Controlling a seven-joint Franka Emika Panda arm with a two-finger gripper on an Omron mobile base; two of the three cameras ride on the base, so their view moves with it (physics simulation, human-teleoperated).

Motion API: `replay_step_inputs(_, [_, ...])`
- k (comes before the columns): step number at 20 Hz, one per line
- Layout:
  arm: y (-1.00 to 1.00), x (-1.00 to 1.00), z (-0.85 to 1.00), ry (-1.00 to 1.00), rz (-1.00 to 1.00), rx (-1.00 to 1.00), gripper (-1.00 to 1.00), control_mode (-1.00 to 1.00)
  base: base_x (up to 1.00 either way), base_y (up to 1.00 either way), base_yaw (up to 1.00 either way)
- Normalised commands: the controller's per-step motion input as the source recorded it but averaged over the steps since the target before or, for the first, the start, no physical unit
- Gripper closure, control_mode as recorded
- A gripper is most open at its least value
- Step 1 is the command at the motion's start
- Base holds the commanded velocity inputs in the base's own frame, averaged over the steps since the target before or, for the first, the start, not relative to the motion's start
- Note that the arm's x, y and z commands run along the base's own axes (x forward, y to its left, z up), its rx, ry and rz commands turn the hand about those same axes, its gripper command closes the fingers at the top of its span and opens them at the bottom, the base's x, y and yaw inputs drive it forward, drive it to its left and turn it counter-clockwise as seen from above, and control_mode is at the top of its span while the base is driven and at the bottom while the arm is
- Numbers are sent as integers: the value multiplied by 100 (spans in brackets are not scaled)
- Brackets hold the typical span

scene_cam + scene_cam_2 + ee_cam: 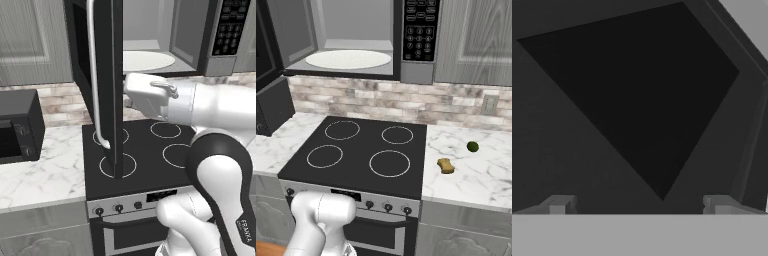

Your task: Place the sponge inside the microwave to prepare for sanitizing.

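Sponge (445, 165) on right counter, well apart from spread pincer (639, 205) facing microwave door (102, 75)

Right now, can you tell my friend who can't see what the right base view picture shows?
A big dark grey microwave hangs open above a black four-ring stove, with a round white turntable inside. To the stove's right, on the white marble counter, a small yellow-tan sponge lies near a little round green ball, apart from it.

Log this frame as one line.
microwave: door open, turntable bare | sponge: on counter right of stove, beside lime | tool: open, empty, facing door
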Motion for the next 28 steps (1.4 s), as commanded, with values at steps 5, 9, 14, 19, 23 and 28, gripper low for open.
replay_step_inputs(5, [-13, 5, -1, 1, -1, 0, -100, -100, 0, 0, 0])
replay_step_inputs(9, [-43, 1, 0, 1, 0, 0, -100, -100, 0, 0, 0])
replay_step_inputs(14, [-55, -3, 0, 0, 0, 0, -100, -100, 0, 0, 0])
replay_step_inputs(19, [-63, -10, 1, 0, -1, 0, -100, -100, 0, 0, 0])
replay_step_inputs(23, [-58, 0, 0, 3, -4, 0, -100, -100, 0, 0, 0])
replay_step_inputs(28, [-60, 0, 0, 3, -6, 0, -100, -100, 0, 0, 0])
